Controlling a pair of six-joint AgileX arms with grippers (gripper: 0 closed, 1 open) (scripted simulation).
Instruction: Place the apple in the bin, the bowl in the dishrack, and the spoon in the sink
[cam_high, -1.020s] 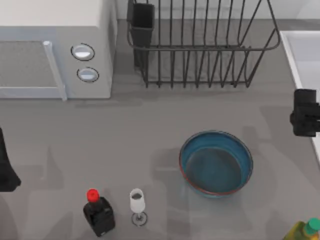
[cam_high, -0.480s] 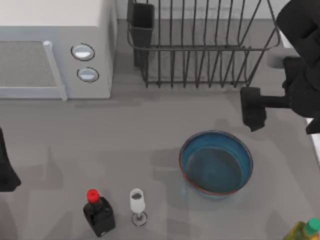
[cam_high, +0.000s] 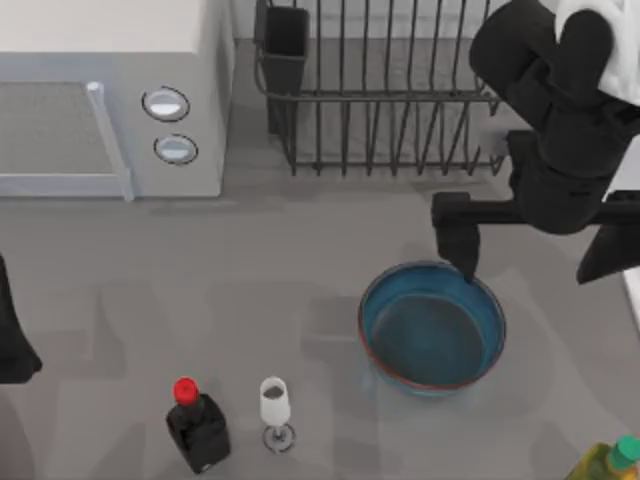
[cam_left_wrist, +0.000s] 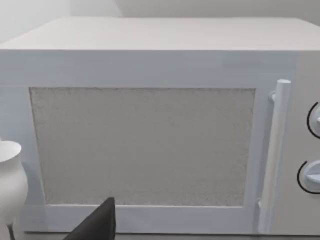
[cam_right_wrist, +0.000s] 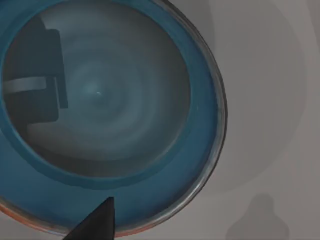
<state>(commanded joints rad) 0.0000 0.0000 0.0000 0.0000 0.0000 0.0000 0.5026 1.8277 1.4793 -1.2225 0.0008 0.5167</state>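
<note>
Bowl (cam_high: 432, 328) sits on the table, clear of the dishrack (cam_high: 400, 90), so its placement is judged outstanding; right gripper (cam_high: 462, 245) is poised over the bowl's far rim, finger state cannot be told; left arm parked at table's left edge

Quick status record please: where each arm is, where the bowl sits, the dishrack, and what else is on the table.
right gripper: above the bowl's far rim, nearest the dishrack
left arm: parked at the table's left edge
bowl: upright on the table, right of centre, in front of the dishrack, nothing inside
dishrack: at the back, holding no dishes; utensil cup at its left corner
microwave: back left, door closed
front left: red-capped black bottle with a wine glass beside it
</note>
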